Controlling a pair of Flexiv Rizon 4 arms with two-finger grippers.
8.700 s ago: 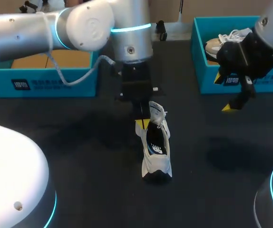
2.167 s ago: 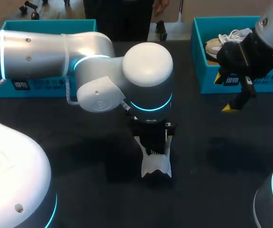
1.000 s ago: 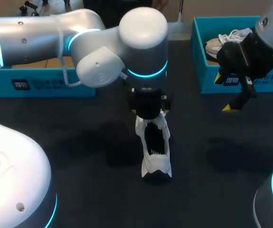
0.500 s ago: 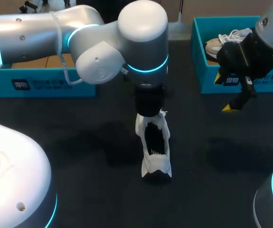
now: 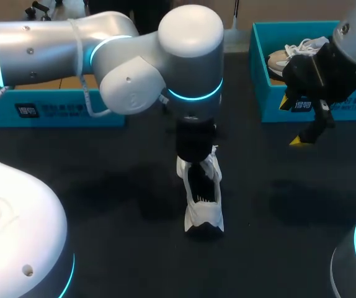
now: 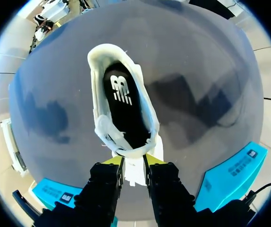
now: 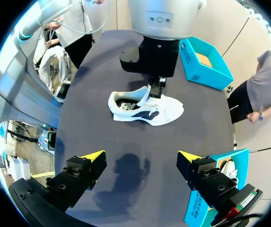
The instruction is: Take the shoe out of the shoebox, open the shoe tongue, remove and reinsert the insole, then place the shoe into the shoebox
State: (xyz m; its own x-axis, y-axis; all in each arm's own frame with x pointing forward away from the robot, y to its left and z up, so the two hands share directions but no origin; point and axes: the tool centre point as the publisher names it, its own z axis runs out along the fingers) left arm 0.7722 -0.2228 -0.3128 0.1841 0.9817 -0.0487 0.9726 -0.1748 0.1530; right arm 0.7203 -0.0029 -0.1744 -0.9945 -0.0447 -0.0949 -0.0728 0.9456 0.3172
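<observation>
A white shoe (image 5: 203,205) with a black insole (image 6: 124,104) lies on the dark table, heel towards me in the head view. My left gripper (image 6: 133,162) stands over its far end, shut on the white tongue (image 6: 135,173), which sticks up between the yellow tips. In the head view the left gripper (image 5: 195,154) is largely hidden under its own wrist. My right gripper (image 5: 293,123) hangs open and empty above the table in front of the right shoebox (image 5: 263,105). The right wrist view shows the shoe (image 7: 147,111) lying well ahead of the right gripper (image 7: 140,158).
The right teal shoebox holds another shoe (image 5: 289,53). A second teal box (image 5: 60,109) with a cardboard floor stands at the back left, behind my left arm. Bare tabletop surrounds the shoe.
My left gripper has come down a little onto the shoe's far end and closed on the tongue. The shoe and the right arm have stayed where they were.
</observation>
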